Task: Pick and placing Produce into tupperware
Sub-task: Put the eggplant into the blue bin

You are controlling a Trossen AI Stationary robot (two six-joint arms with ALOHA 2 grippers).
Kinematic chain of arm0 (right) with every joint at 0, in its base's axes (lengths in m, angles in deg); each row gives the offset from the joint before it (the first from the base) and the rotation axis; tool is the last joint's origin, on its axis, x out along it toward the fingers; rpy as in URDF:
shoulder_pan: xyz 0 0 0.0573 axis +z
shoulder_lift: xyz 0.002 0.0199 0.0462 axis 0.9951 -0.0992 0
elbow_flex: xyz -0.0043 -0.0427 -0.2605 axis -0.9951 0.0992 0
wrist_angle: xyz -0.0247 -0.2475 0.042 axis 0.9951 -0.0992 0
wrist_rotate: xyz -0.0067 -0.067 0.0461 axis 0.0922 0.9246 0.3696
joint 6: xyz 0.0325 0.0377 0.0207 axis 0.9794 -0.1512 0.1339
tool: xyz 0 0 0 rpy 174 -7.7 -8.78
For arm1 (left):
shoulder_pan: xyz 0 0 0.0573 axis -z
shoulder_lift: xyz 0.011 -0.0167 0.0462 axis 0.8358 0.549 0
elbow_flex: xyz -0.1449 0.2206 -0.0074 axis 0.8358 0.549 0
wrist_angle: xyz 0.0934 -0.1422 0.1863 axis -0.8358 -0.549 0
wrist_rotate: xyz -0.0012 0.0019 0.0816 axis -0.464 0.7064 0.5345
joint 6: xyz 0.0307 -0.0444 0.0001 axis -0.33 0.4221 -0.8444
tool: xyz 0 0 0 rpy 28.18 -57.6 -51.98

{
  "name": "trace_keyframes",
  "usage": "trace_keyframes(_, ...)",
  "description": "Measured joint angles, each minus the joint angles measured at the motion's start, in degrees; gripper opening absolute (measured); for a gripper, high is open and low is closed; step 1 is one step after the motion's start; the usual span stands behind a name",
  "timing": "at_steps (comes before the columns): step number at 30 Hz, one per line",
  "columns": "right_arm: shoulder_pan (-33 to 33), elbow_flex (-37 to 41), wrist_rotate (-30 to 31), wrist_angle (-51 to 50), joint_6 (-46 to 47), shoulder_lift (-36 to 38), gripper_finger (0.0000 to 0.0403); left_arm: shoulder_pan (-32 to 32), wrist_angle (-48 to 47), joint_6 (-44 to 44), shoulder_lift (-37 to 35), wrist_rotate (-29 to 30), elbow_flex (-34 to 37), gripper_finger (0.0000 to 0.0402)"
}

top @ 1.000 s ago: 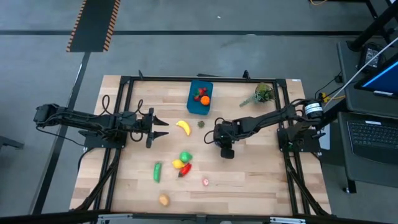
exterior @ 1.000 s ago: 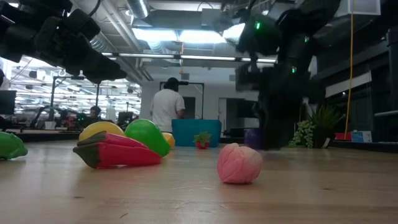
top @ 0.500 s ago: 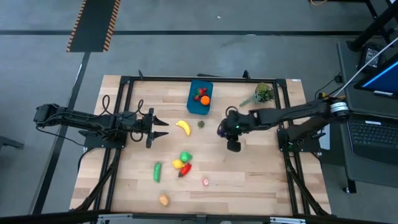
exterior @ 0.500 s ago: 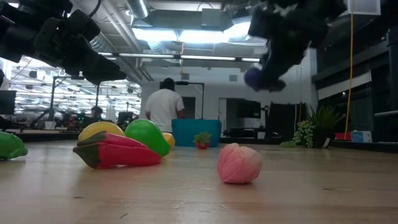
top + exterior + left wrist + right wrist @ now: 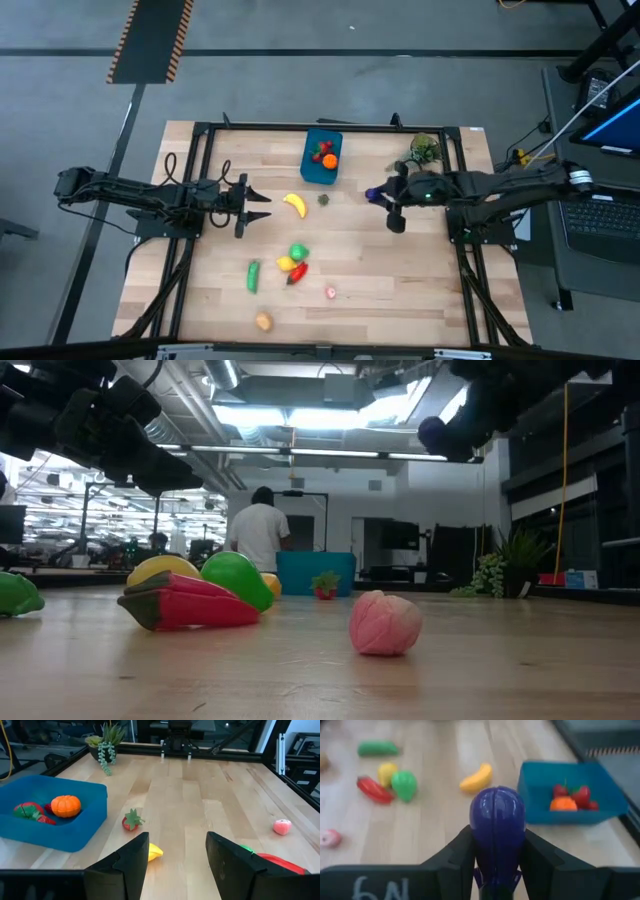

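The right claw [image 5: 376, 193] is clamped on the purple eggplant [image 5: 497, 827], its two fingers pressed against the toy's flanks in the right wrist view, and it hangs clear above the surface [image 5: 400, 270]. In the low view the eggplant [image 5: 434, 434] rides high over the wood.

From the right claw, in the high view, the tupperware [image 5: 322, 157] lies toward about ten o'clock, near but not yet beneath the claw. The tub's long axis runs roughly twelve to six in that view, with its near long wall facing the claw. It holds an orange [image 5: 329, 160] and some red pieces, probably strawberries [image 5: 318, 152], with bare floor left toward its six o'clock end. My judgement is that the carry needs to travel toward ten o'clock before letting go, and that the open end of the tub is the safer landing.

The left claw [image 5: 262, 201], fingers apart and empty, waits at the nine o'clock side of the surface, its tips just beside the banana [image 5: 294, 204]. It is the nearer arm for that fruit.

Loose produce remains on the surface: a small strawberry [image 5: 323, 199], a green pear-like piece [image 5: 299, 251], a yellow one [image 5: 285, 263], the red pepper [image 5: 297, 272], the cucumber [image 5: 253, 276], a pink piece [image 5: 330, 292] and an orange-brown one [image 5: 263, 321].
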Motion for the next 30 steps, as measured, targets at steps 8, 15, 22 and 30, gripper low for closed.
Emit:
trace_keyframes(8,0.00,15.27,-0.03,25.93,-6.07,6.71,0.0123,0.00,-0.03,0.01,0.00,0.00,0.00,0.0190)
trace_keyframes(15,-0.11,23.16,-0.67,42.78,-9.22,7.35,0.0123,0.00,-0.03,0.01,0.00,0.02,0.00,0.0190)
trace_keyframes(22,-1.71,29.63,-7.15,57.81,-9.65,7.27,0.0123,0.00,-0.04,0.01,0.00,0.02,0.00,0.0190)
trace_keyframes(30,-3.27,32.41,-10.62,63.64,-8.36,7.23,0.0123,0.00,-0.03,0.01,0.00,0.02,0.00,0.0190)
